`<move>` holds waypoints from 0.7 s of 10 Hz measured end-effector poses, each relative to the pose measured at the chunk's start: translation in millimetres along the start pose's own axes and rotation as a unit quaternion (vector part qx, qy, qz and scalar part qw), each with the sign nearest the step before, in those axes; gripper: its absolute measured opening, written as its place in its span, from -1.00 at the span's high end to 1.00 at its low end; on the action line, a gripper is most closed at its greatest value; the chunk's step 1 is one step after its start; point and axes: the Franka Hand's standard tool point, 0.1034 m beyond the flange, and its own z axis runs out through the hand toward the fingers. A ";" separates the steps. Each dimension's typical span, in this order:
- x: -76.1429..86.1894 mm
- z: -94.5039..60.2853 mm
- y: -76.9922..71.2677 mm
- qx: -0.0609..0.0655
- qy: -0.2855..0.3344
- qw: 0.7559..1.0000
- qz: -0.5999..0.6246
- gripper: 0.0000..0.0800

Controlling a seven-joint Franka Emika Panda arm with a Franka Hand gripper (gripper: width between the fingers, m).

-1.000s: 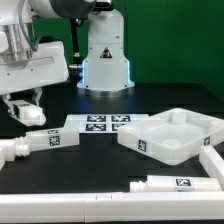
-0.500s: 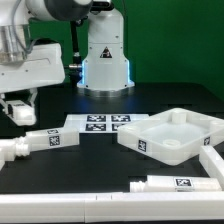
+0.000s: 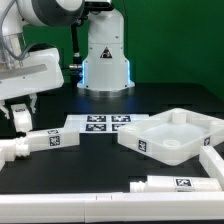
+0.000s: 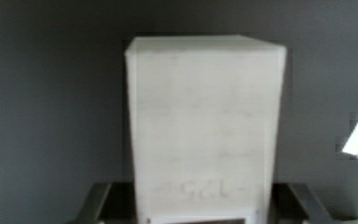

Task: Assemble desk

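We see the desk top (image 3: pixel 172 138), rim upward like a shallow tray, toward the black table's (image 3: pixel 90 162) edge on the exterior view's right. The marker board (image 3: pixel 100 124) lies beside it. A front leg (image 3: pixel 178 183) and a left leg (image 3: pixel 40 142) show square tags. Our gripper (image 3: pixel 21 110) clasps a white held leg (image 4: pixel 202 120).

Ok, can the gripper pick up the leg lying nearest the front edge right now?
Probably not yet. The gripper is closed on another leg, so its jaws are full. The front leg itself lies uncovered, with nothing on top of it.
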 end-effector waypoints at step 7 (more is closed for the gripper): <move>-37.4 21.9 13.8 -0.006 -0.010 0.999 0.050 0.29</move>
